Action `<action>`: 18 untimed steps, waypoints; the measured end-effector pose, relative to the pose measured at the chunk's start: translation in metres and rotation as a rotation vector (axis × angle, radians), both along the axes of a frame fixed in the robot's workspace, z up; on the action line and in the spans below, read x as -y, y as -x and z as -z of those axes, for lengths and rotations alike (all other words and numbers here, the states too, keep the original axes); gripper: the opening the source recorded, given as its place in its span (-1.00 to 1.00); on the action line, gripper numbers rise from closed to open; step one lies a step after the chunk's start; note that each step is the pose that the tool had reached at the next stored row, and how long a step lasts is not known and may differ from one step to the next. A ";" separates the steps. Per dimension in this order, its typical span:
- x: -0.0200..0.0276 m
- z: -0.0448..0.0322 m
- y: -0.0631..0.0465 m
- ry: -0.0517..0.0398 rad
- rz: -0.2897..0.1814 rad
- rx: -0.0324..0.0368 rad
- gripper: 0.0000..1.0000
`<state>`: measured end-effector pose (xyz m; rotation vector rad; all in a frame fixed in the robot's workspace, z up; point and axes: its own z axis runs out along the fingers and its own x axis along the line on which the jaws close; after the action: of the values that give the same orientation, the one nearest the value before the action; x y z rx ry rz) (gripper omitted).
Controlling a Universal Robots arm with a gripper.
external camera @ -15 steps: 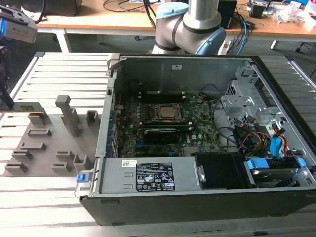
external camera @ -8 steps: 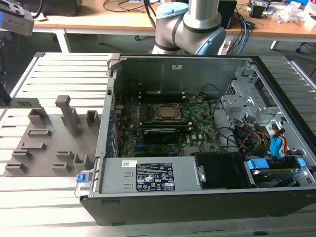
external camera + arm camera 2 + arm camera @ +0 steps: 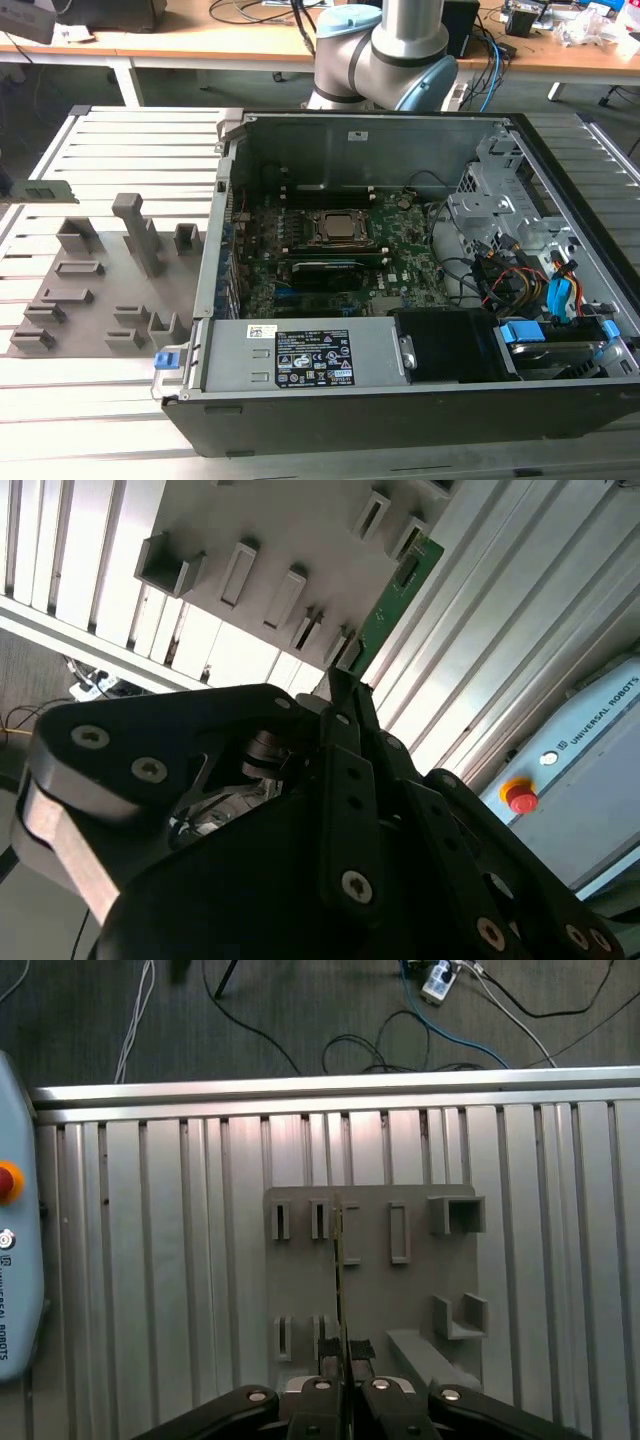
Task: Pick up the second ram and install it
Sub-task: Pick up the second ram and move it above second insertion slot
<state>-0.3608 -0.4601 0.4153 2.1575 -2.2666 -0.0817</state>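
Nearest the exterior camera, an open black computer case (image 3: 400, 425) is lying on a slatted aluminium table (image 3: 90, 410), with a grey power supply (image 3: 300, 355) along its near wall and the green motherboard (image 3: 405, 245) behind it. A grey fixture plate (image 3: 100, 290) with upright holders is sitting at the exterior view's left of the case. The second ram (image 3: 45, 190) is showing near that view's left edge, beyond the plate. The arm (image 3: 385, 50) is rising behind the case.

In the second wrist view, the black gripper (image 3: 347, 685) is looming in the foreground. Its 2 fingers are drawn narrow and pinching 1 end of the green second ram (image 3: 395, 600), which is reaching out past the fixture plate (image 3: 260, 520) and the table slats (image 3: 490, 600). A red button (image 3: 521, 797) is sitting on a pale box nearby.

In the first wrist view, the gripper (image 3: 341, 1352) is clamping the second ram (image 3: 339, 1260), seen edge-on as a thin line over the fixture plate (image 3: 420, 1280). Cables (image 3: 380, 1050) are trailing on the floor beyond the table (image 3: 150, 1260).
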 end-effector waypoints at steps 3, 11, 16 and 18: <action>0.0001 -0.0032 0.000 -0.0223 0.000 -0.0001 -0.73; 0.0000 -0.0031 0.000 -0.0411 0.000 0.0001 -0.73; 0.0000 -0.0031 -0.013 -0.0400 0.000 0.0000 -0.73; 0.0000 -0.0031 -0.024 -0.0397 0.000 0.0000 -0.73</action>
<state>-0.3365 -0.4601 0.4184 2.1763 -2.2844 -0.1278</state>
